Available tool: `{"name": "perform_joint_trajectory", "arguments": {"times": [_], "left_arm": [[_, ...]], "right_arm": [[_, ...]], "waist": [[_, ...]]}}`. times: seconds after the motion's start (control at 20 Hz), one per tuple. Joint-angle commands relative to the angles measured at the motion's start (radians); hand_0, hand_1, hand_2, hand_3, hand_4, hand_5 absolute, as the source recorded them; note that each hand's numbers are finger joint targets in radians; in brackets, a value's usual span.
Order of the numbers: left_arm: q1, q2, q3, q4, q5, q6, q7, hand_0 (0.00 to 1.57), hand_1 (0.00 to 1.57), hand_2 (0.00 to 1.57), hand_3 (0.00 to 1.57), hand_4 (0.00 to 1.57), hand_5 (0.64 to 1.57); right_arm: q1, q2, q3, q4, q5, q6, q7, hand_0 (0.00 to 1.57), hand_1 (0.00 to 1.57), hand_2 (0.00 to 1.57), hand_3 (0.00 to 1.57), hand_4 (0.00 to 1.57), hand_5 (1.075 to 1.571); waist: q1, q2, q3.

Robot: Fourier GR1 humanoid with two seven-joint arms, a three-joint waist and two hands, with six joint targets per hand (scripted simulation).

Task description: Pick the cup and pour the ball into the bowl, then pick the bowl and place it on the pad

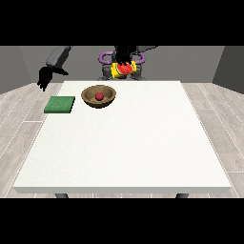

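Since the ball (99, 96) lies in the bowl (98, 96), pouring looks done; from the left, the hand at the view's left (45, 77) hangs off-table, fingers unreadable; beside the green pad (60, 104), the bowl awaits grasping; the hand at the view's right (124, 56) seemingly holds the cup (124, 69).

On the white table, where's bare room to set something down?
The table's whole near half and right side, beyond the bowl, are bare. It is crowded only at the far left, where the green pad and the bowl holding the red ball sit close together.
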State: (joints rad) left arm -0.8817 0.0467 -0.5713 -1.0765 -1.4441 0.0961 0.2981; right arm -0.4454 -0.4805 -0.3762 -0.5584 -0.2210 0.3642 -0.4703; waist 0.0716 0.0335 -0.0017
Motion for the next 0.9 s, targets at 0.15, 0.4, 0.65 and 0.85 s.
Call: {"name": "perform_joint_trajectory", "arguments": {"times": [0.15, 0.4, 0.65, 0.85], "left_arm": [[0.155, 0.045, 0.27, -0.108, 0.297, 0.199, -0.075, 0.37, 0.37, 1.57, 1.57, 0.86, 1.568], [0.192, 0.0, 0.455, -0.138, 0.63, 0.187, -0.222, 1.24, 1.24, 1.57, 1.24, 0.91, 1.546], [0.23, -0.044, 0.565, -0.124, 0.878, 0.174, -0.396, 0.78, 0.78, 0.7, 0.09, 0.86, 1.531], [0.271, -0.046, 0.597, -0.101, 1.065, 0.178, -0.495, 0.0, 0.0, 0.0, 0.0, 0.4, 1.548]], "right_arm": [[-0.017, -0.014, -0.031, -0.009, -0.037, -0.016, 0.049, 0.0, 0.0, 0.0, 0.0, 0.48, 1.561], [-0.009, 0.064, -0.014, -0.037, -0.036, -0.041, 0.021, 0.0, 0.0, 0.0, 0.0, 0.22, 1.565], [-0.048, 0.096, 0.002, -0.085, -0.047, -0.042, 0.045, 0.0, 0.0, 0.0, 0.0, 0.38, 1.569], [-0.089, 0.137, 0.043, -0.121, -0.028, -0.059, 0.071, 0.0, 0.0, 0.0, 0.0, 0.42, 1.566]], "waist": [[0.099, 0.04, -0.0025], [0.083, 0.13, -0.0051], [0.042, 0.204, -0.0042], [0.008, 0.249, -0.0018]]}}
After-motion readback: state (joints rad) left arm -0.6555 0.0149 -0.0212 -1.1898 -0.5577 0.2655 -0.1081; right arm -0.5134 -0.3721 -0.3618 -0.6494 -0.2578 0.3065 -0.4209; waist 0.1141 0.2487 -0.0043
